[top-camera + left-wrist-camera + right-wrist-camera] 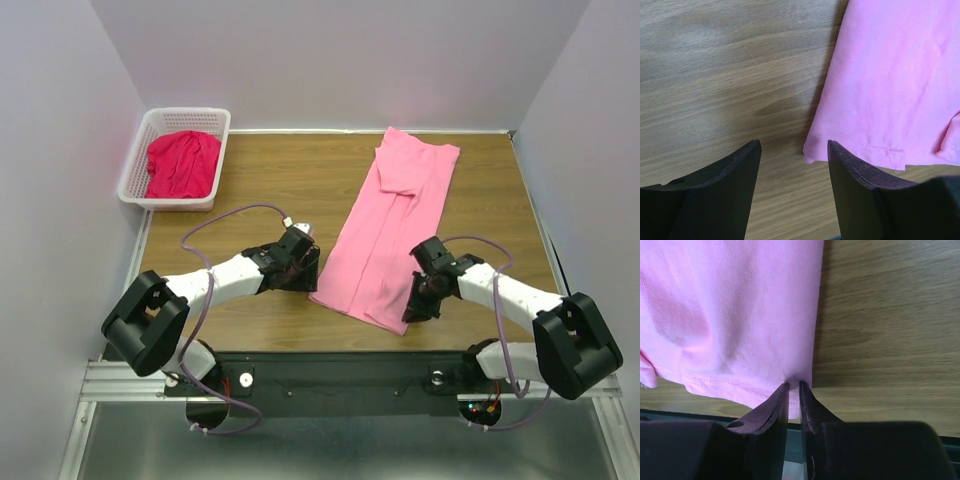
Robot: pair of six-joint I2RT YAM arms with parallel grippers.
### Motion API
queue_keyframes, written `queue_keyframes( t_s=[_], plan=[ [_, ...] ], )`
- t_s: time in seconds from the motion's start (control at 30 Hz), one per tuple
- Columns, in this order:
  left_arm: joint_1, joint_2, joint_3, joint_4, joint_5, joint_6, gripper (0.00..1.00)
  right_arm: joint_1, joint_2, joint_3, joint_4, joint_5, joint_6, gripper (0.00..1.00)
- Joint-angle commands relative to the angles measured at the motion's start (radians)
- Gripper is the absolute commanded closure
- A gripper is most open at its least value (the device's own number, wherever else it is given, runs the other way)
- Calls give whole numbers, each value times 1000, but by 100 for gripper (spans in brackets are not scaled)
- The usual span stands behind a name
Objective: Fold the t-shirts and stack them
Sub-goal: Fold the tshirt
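- The pink tee (390, 225) lies on the table (270, 180) as a long narrow strip, sleeves already turned in. Its hem end is right at both grippers and the rest runs away ahead of them.
- The right gripper (794, 387) is nipped together on the hem's right corner, with a bit of pink cloth caught between its jaws.
- The left gripper (794, 150) stands open and holds nothing. The hem's left corner sits just ahead in the gap between its jaws, closer to the right-hand jaw.
- The red tee (182, 165) sits crumpled in the basket (135, 170), well off to the far left of the left gripper, and looks untouched.
- To my eye the step in hand is taking both hem corners for the crosswise fold of the pink one.
- Next the left gripper would need to ease forward and close on its corner. Then both would lift evenly and carry the hem toward the far end, or the strip may skew.
- I can read no brand, label or writing anywhere.
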Motion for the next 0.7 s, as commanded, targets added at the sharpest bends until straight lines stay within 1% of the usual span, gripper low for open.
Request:
queue_keyframes(
  t_s=[0.0,0.2,0.27,0.3,0.33,0.4,0.43,0.5,0.57,0.6,0.67],
  plan=[
    [0,-6,21,-2,-16,16,33,16,19,-63,-42,47,26,80],
    [2,-14,12,-11,-4,20,33,23,-9,-37,-134,106,44,80],
    [0,-14,9,-9,16,22,33,23,-23,-16,-163,120,54,78],
    [-1,-11,6,-9,23,23,33,23,-32,13,-185,147,57,75],
    [-1,-10,6,-8,33,25,33,23,-61,24,-193,153,66,70],
    [-1,3,4,-6,38,34,33,23,-96,52,-200,150,84,67],
    [-1,9,9,-5,42,39,33,23,-130,57,-200,146,107,62],
    [-1,29,18,-8,43,51,33,23,-154,57,-210,141,129,57],
    [-6,39,26,-11,94,56,33,23,-193,49,-214,139,152,48],
    [-7,38,27,-11,102,53,33,23,-217,43,-217,141,165,45],
    [-15,33,24,-11,104,51,34,23,-233,34,-223,141,175,43]
  ],
)
